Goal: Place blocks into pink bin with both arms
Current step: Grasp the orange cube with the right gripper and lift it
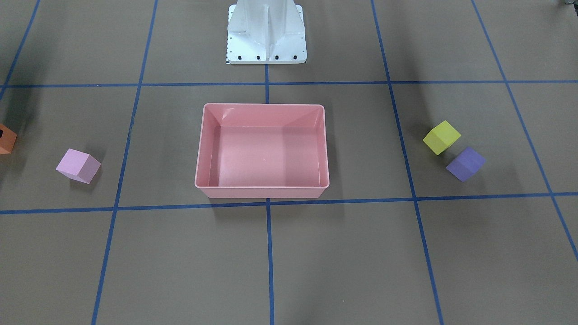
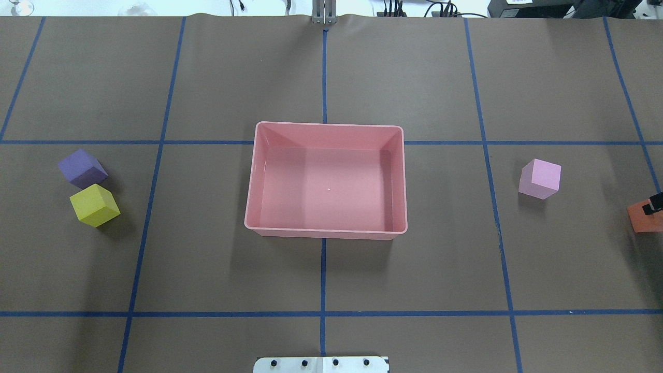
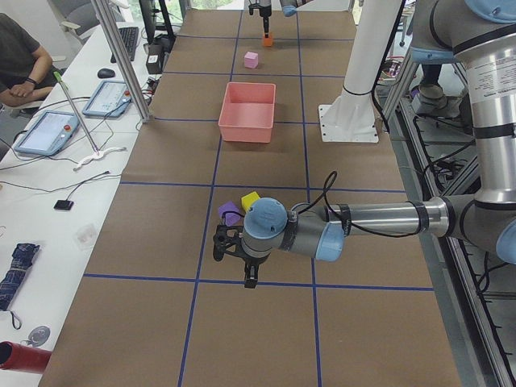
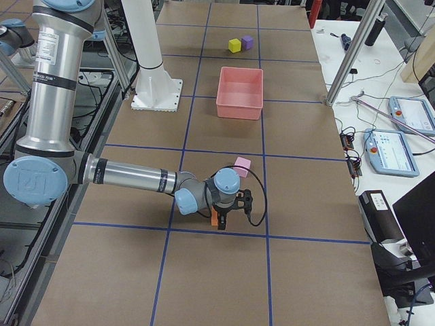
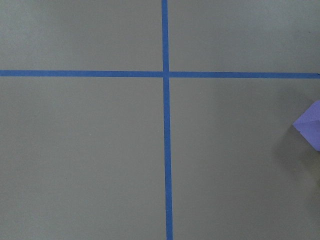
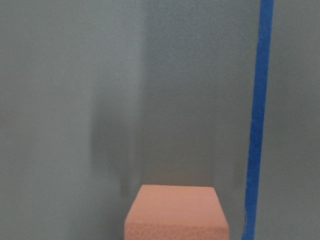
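Note:
The pink bin [image 1: 262, 192] [image 2: 326, 233] stands empty at the table's middle. The yellow block [image 2: 95, 205] [image 1: 441, 137] and purple block [image 2: 82, 168] [image 1: 465, 163] lie side by side on my left side. My left gripper [image 3: 235, 262] hovers just beyond them, near the table's end. It is open. The left wrist view shows only a purple corner [image 5: 311, 124]. The light pink block [image 2: 540, 178] [image 1: 78, 165] lies on my right side. My right gripper [image 2: 655, 204] [image 4: 223, 219] is at the orange block [image 2: 644, 220] [image 6: 175, 212]. Its jaws are open.
The white pedestal base [image 1: 266, 40] [image 2: 321, 364] stands behind the bin. Blue tape lines grid the brown table. Metal posts [image 3: 121, 60] and operator desks with tablets [image 3: 48, 133] line the far side, where a person [image 3: 20, 60] sits.

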